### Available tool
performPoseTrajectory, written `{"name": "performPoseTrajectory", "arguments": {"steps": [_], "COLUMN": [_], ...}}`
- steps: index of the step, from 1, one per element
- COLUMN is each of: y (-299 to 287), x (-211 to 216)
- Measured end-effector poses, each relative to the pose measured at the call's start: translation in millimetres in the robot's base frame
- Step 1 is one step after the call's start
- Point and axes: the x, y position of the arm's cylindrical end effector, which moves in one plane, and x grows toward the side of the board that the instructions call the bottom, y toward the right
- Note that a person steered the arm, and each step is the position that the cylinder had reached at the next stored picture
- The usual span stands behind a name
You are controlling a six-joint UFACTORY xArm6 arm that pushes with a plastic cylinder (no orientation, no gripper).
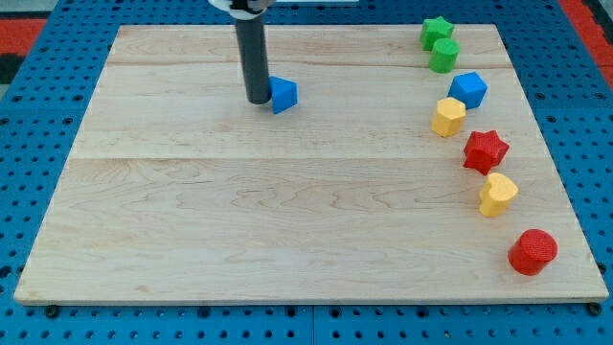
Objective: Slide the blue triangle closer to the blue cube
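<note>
The blue triangle [283, 94] lies on the wooden board toward the view's top, left of centre. My tip [259, 101] stands right against its left side, touching or nearly touching it. The blue cube [468, 90] sits far to the view's right, at about the same height in the view, with open board between the two.
Along the view's right edge run a green star [436, 31], a green cylinder [443, 55], a yellow hexagonal block [447, 117], a red star [485, 150], a yellow block [497, 195] and a red cylinder [533, 252]. The board [239, 211] rests on a blue pegboard.
</note>
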Motion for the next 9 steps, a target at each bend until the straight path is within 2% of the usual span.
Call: {"name": "performPoseTrajectory", "arguments": {"steps": [2,4,5,7,9], "y": [-10.0,68.8,95.2,101.0,116.5], "x": [4.2,3.8,-16.6,-53.2,-49.0]}}
